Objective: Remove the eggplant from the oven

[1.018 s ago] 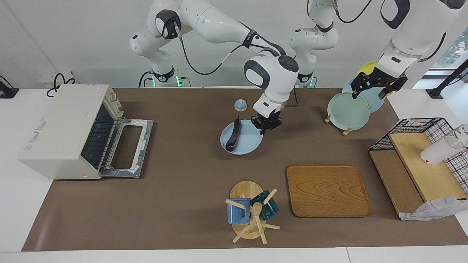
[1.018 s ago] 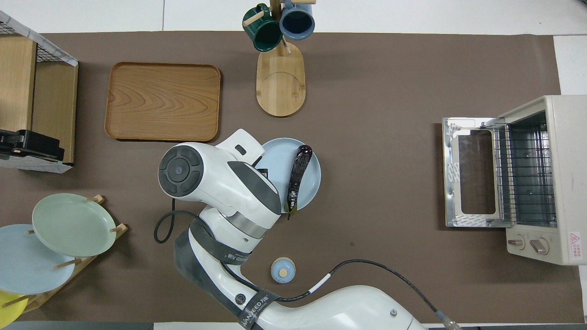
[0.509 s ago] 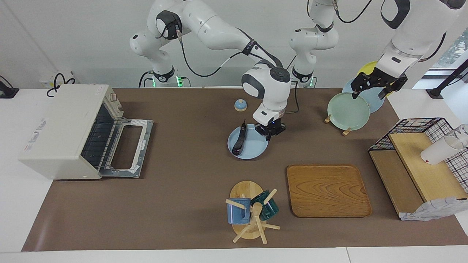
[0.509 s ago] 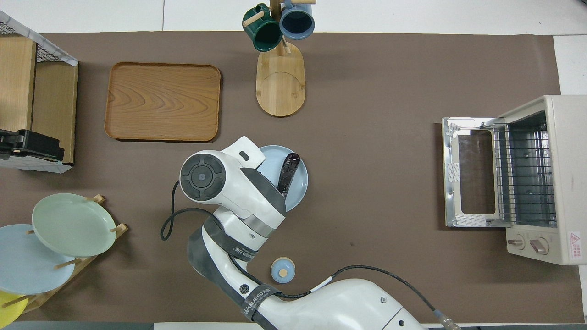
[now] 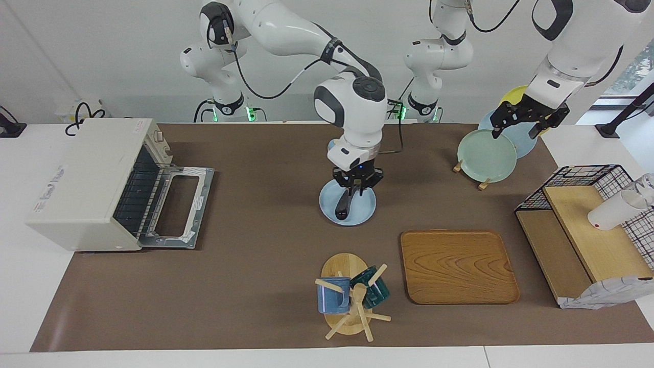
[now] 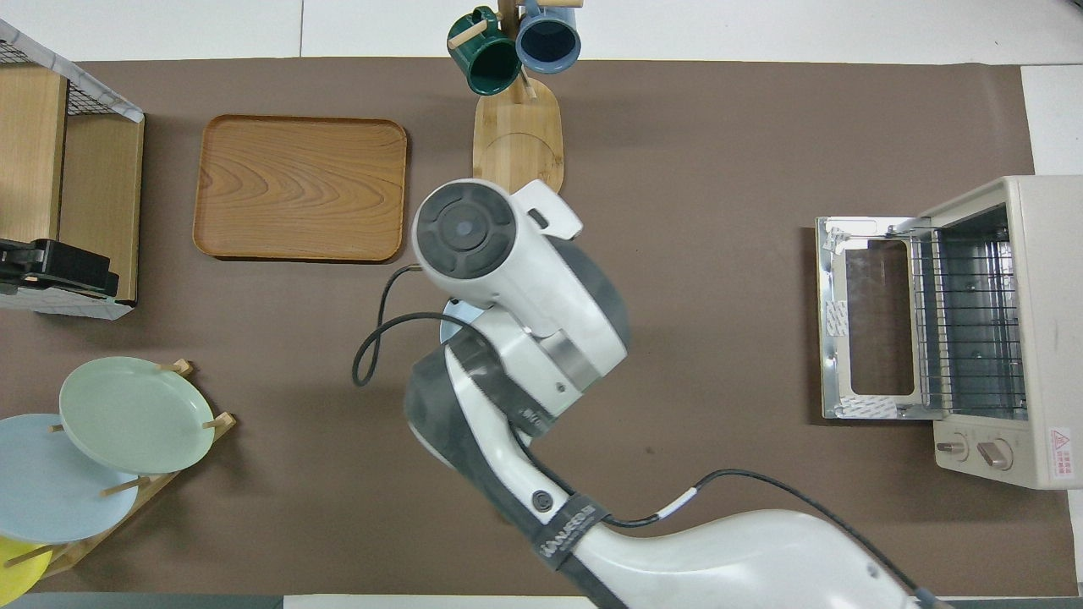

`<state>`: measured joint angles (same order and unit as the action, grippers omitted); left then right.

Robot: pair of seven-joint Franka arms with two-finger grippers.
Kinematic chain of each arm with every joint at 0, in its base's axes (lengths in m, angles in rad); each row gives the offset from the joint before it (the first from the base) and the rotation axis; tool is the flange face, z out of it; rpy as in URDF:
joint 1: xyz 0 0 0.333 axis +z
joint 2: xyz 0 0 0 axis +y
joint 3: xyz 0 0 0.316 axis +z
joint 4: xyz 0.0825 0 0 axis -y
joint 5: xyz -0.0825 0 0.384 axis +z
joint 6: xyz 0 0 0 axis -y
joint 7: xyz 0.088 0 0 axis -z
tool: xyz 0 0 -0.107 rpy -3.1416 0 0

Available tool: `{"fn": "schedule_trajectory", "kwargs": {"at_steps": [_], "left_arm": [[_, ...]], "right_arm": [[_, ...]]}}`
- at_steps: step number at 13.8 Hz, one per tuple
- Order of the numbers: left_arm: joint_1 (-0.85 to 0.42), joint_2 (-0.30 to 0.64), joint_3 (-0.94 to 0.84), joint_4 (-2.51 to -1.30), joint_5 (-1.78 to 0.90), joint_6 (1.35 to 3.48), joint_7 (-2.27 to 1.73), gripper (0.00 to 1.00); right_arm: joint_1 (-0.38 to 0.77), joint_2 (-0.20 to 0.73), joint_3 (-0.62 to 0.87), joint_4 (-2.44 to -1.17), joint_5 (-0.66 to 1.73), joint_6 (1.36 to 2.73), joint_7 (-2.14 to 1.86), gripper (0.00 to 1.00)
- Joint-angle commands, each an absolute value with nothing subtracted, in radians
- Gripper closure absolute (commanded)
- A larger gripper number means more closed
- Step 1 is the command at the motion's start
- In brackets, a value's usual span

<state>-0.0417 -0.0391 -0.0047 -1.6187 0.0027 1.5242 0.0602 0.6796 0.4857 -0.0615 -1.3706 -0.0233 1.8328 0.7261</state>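
The oven stands at the right arm's end of the table, door down and rack bare; the eggplant lies well apart from it on a light blue plate at mid-table — out of the oven. The right gripper sits over the eggplant's nearer end, fingers to either side; whether they pinch it I cannot tell. The left gripper waits by the green plate, at the end away from the oven — fingers spread, holding nothing.
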Motion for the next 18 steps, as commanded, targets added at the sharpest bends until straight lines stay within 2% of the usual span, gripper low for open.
{"fn": "schedule_trajectory", "kwargs": {"at_steps": [1,2,4,5,8,11,13,16,18], "left_arm": [[-0.029,-0.066,-0.015,-1.649,0.02,1.537,0.052,0.0],[-0.031,-0.066,-0.015,-1.649,0.02,1.539,0.054,0.0],[-0.035,-0.066,-0.015,-1.648,0.02,1.534,0.052,0.0],[-0.04,-0.066,-0.017,-1.647,0.02,1.529,0.052,0.0],[-0.061,-0.077,-0.021,-1.666,0.018,1.516,0.048,0.0],[-0.185,-0.139,-0.021,-1.805,0.018,1.622,0.003,0.0],[-0.291,-0.175,-0.025,-1.926,0.009,1.753,-0.139,0.0],[-0.446,-0.112,-0.025,-2.012,-0.073,1.955,-0.242,0.0],[-0.544,0.018,-0.025,-2.011,-0.081,2.105,-0.313,0.0]], "right_arm": [[0.53,0.252,-0.048,-1.743,-0.072,1.857,0.638,1.0],[0.482,0.194,-0.046,-1.852,-0.136,1.873,0.576,1.0],[0.367,0.146,-0.048,-1.986,-0.19,1.913,0.528,1.0],[0.298,0.134,-0.045,-2.041,-0.19,1.958,0.473,1.0],[0.218,0.11,-0.048,-2.144,-0.212,2.057,0.384,1.0],[0.169,0.126,-0.048,-2.206,-0.219,2.166,0.339,1.0],[0.15,0.133,-0.048,-2.21,-0.242,2.178,0.319,1.0],[0.143,0.132,-0.048,-2.241,-0.244,2.219,0.316,1.0],[0.127,0.132,-0.048,-2.26,-0.253,2.246,0.299,1.0]]}}
